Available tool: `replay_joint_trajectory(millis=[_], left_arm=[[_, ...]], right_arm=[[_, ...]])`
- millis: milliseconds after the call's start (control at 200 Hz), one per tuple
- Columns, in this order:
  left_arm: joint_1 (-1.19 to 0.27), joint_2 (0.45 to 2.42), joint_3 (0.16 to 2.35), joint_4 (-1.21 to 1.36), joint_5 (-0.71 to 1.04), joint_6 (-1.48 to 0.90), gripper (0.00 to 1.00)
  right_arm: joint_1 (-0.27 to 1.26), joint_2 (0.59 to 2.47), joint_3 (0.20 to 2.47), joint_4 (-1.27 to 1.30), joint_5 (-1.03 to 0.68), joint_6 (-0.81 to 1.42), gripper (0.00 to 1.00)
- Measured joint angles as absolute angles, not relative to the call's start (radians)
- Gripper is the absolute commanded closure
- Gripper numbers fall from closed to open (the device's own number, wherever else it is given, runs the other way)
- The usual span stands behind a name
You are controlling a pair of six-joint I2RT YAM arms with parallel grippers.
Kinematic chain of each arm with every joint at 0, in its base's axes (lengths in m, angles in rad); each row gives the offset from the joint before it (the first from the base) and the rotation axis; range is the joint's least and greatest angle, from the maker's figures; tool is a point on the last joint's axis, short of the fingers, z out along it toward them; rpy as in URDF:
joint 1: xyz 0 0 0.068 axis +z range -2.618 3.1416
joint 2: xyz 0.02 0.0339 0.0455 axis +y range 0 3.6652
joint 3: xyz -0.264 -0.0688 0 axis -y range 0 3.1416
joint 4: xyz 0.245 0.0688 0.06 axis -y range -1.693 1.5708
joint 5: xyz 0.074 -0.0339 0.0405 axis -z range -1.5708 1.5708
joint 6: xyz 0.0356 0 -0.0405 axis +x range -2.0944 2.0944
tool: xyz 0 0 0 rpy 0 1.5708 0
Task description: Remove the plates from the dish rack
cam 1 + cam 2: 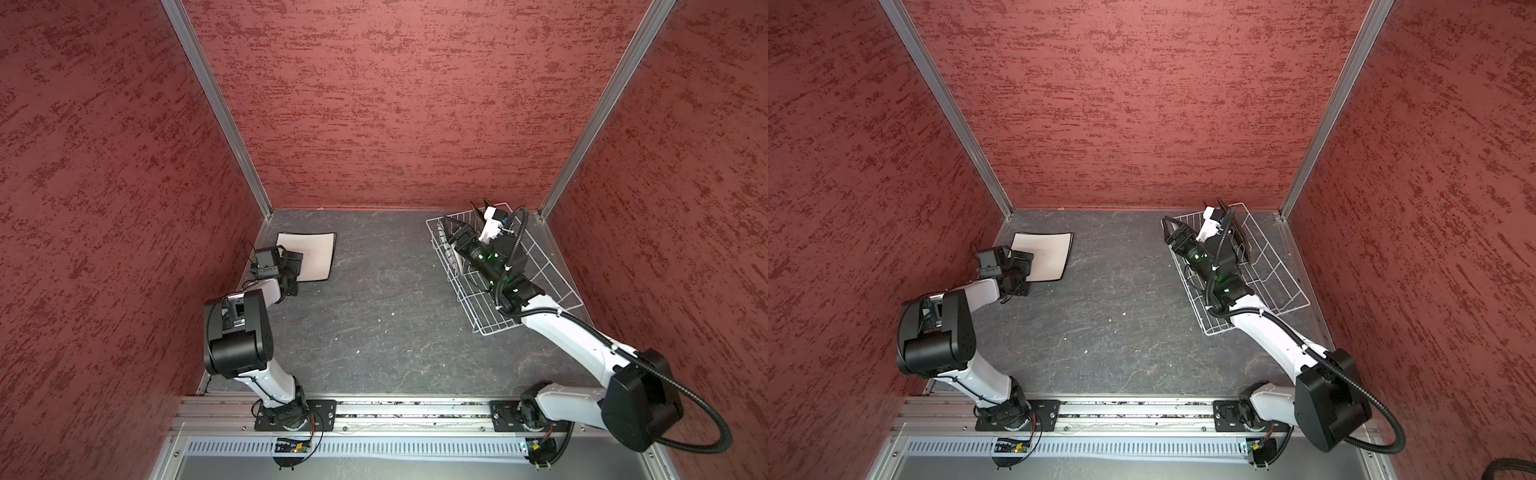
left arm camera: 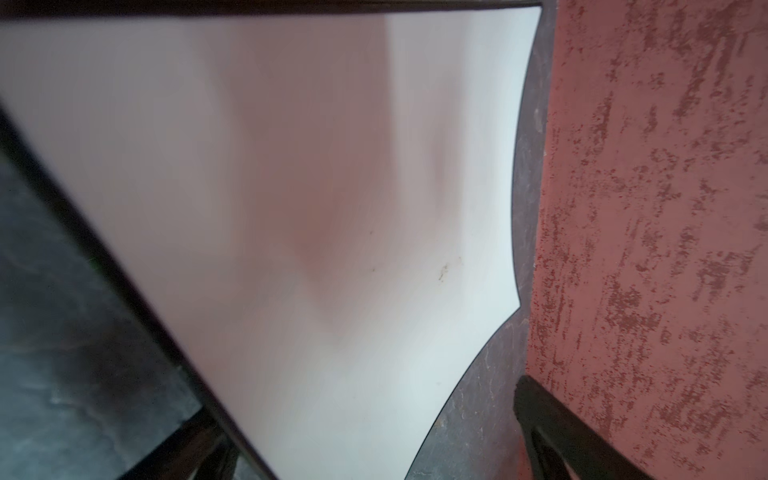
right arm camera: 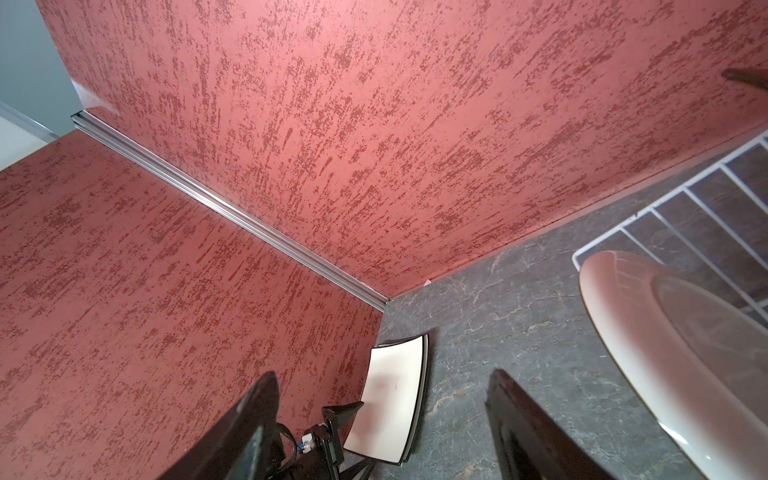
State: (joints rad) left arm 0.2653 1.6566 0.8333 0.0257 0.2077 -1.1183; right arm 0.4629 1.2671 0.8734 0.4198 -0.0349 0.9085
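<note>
Closest to the lens in both top views rise the black elbows of the left arm (image 1: 237, 336) and the right arm (image 1: 640, 399), both mounted on a rail (image 1: 415, 409) at the near edge of the dark marbled table (image 1: 374, 316). Toward the far left corner a cream square plate (image 1: 318, 249) with a dark rim lies flat on the table, and the left gripper (image 1: 296, 262) hovers over its near left corner. At the far right stands the dish rack (image 1: 571, 308), set askew, with the right gripper (image 1: 1174, 227) over its far left end. A black plate (image 1: 1243, 243) stands on edge in the rack behind the wrist, and a round white plate (image 1: 450, 249) leans along the rack's left side. The left wrist view is filled by the cream square plate, blurred; the fingers (image 2: 552, 419) are spread wide, and table shows between that finger and the plate's rim, so nothing is clamped. In the right wrist view the jaws stand apart with only table between them. The round white plate's underside sits just beside one of them, against the rack's white wires, and the cream square plate shows far across the table.
</note>
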Motion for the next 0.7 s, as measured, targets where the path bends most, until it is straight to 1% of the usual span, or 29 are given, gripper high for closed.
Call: replay_joint_trajectory(millis=[316, 702], left_arm=[[0.265, 1.634, 0.836, -0.005, 0.200, -1.112, 0.00], [0.264, 1.634, 0.883, -0.068, 0.178, -1.056, 0.01]], right_arm=[[0.462, 1.253, 0.855, 0.421, -0.029, 0.908, 0.19], [0.458, 1.191, 0.830, 0.414, -0.017, 0.905, 0.19]])
